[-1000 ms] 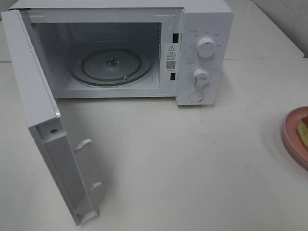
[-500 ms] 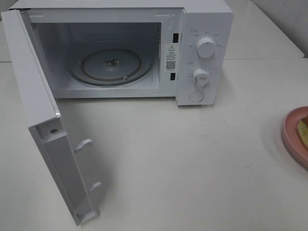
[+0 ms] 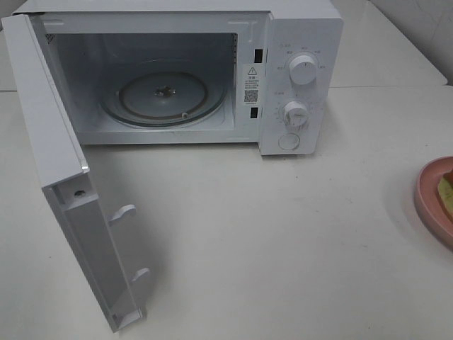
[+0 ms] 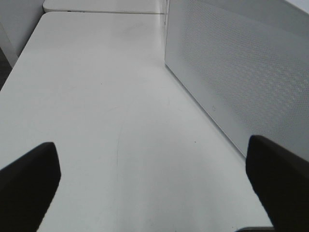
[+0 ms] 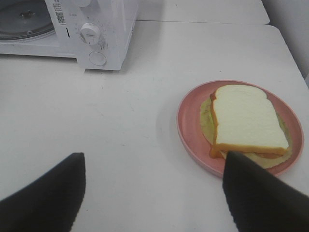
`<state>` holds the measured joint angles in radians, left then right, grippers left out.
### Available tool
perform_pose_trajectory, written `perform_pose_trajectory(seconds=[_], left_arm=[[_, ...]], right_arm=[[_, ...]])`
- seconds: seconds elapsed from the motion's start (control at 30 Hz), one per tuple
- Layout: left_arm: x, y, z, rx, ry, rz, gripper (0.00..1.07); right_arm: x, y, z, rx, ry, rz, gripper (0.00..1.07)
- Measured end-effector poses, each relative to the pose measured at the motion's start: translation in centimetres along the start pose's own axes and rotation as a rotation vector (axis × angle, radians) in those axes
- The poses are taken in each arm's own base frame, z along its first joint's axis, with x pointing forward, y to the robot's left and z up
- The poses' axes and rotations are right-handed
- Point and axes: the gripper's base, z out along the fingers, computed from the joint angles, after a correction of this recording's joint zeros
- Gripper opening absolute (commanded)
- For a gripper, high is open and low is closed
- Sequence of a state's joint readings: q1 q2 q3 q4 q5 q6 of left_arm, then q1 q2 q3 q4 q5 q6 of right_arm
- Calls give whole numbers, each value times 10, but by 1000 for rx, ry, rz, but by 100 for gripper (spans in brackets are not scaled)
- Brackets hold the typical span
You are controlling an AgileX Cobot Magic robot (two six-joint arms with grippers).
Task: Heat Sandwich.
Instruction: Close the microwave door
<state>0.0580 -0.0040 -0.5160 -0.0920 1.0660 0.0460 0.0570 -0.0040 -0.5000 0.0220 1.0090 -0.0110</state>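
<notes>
The sandwich (image 5: 248, 118), white bread with a tan crust and yellow-green filling at its edges, lies on a pink plate (image 5: 188, 121). In the exterior view only a sliver of the sandwich (image 3: 446, 193) and the plate (image 3: 427, 191) shows at the right edge. My right gripper (image 5: 152, 198) hovers open and empty over the table, short of the plate. My left gripper (image 4: 154, 193) is wide open above bare table, beside the outer face of the microwave door (image 4: 241, 72). Neither arm shows in the exterior view.
The white microwave (image 3: 301, 78) stands at the back with its door (image 3: 56, 163) swung fully open toward the front left. Its glass turntable (image 3: 164, 95) carries nothing. Two knobs and a button sit on its right panel. White table lies between microwave and plate.
</notes>
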Motion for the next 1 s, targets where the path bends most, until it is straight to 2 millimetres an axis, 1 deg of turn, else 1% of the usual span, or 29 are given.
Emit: perform_pose_trajectory(seconds=[0.13, 0.23, 0.27, 0.3, 0.33, 0.4, 0.43, 0.47, 0.5, 0.57, 0.6, 0.63, 0.67, 0.73, 0.77, 0.8, 0.83, 0.87, 0.9, 0.93, 1.0], left_arm=[[-2, 0, 1, 1, 12, -1, 100], [-14, 1, 5, -1, 16, -4, 95], [-17, 1, 8, -1, 22, -6, 92], [-17, 1, 8, -1, 22, -6, 92], [-22, 1, 14, -2, 30, -7, 84], [-27, 2, 19, -4, 28, -9, 72], [-30, 3, 24, -6, 12, -11, 64], [-30, 3, 24, -6, 12, -11, 64], [-32, 3, 27, -8, 2, -12, 48], [-32, 4, 33, -10, -1, -14, 31], [-30, 5, 42, -13, 1, -18, 23], [-30, 5, 42, -13, 1, -18, 23], [-29, 5, 47, -15, -2, -19, 12], [-27, 6, 57, -19, -9, -23, 5], [-26, 8, 69, -25, -30, -27, 0], [-26, 8, 69, -25, -30, -27, 0], [-27, 9, 73, -29, -47, -28, 0], [-26, 9, 79, -32, -51, -30, 0], [-24, 11, 90, -39, -76, -33, 0], [-24, 11, 90, -39, -76, -33, 0], [-20, 13, 102, -47, -88, -36, 0]], right_arm=[[0, 0, 0, 0, 0, 0, 76], [0, 0, 0, 0, 0, 0, 76], [0, 0, 0, 0, 0, 0, 76], [0, 0, 0, 0, 0, 0, 76], [0, 0, 0, 0, 0, 0, 76], [0, 0, 0, 0, 0, 0, 76], [0, 0, 0, 0, 0, 0, 76], [0, 0, 0, 0, 0, 0, 76], [0, 0, 0, 0, 0, 0, 76], [0, 0, 0, 0, 0, 0, 76], [0, 0, 0, 0, 0, 0, 76], [0, 0, 0, 0, 0, 0, 76], [0, 0, 0, 0, 0, 0, 76], [0, 0, 0, 0, 0, 0, 76], [0, 0, 0, 0, 0, 0, 76], [0, 0, 0, 0, 0, 0, 76], [0, 0, 0, 0, 0, 0, 76], [0, 0, 0, 0, 0, 0, 76], [0, 0, 0, 0, 0, 0, 76], [0, 0, 0, 0, 0, 0, 76], [0, 0, 0, 0, 0, 0, 76]])
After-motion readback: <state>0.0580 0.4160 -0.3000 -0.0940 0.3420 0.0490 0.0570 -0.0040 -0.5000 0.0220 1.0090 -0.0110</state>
